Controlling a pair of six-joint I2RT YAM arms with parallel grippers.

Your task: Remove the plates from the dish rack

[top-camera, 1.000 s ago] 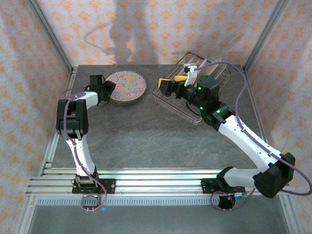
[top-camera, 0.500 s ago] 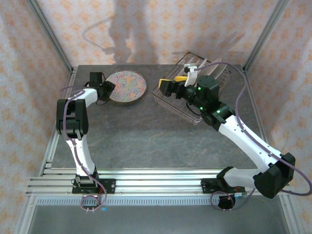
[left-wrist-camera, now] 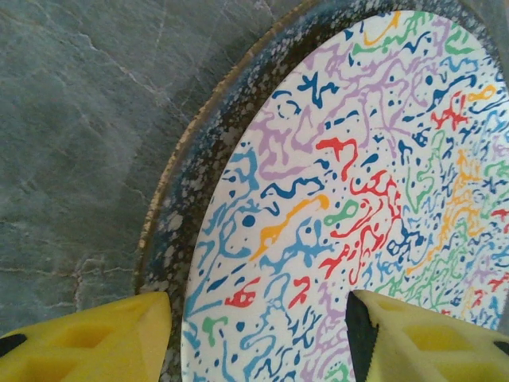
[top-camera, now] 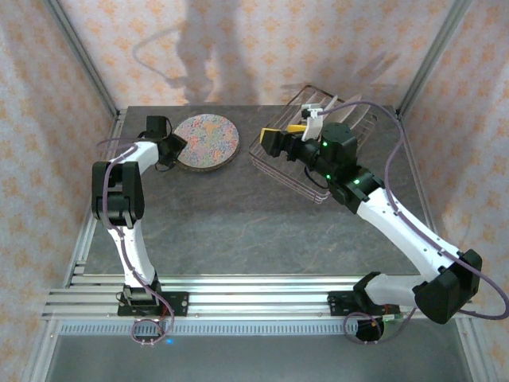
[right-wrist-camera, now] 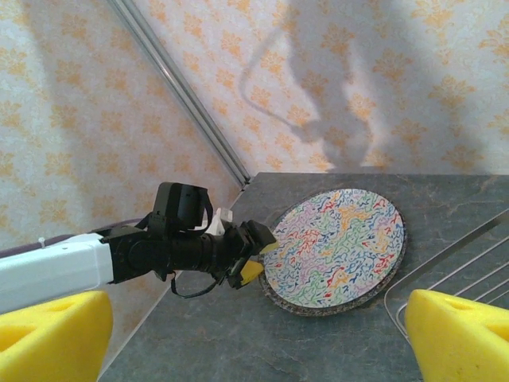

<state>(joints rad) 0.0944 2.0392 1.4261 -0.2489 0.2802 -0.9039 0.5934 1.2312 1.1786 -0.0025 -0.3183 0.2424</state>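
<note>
The dish rack (top-camera: 288,172), upper right in the top view, holds pale plates (top-camera: 343,107) standing on edge at its far end, their number unclear. One multicolour-speckled plate (top-camera: 208,139) lies flat on the tabletop (top-camera: 238,215), upper left, atop one dark-rimmed plate (left-wrist-camera: 171,231). The left tool (left-wrist-camera: 254,342) is open, straddling the speckled plate's edge. The right tool (right-wrist-camera: 254,334) gapes wide, holding nothing.

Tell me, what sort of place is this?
Likely a robot test booth, not a kitchen: two arms bolted to a metal rail at a table's edge, patterned fabric walls on a metal frame, and a dish rack and speckled plate as props.
</note>
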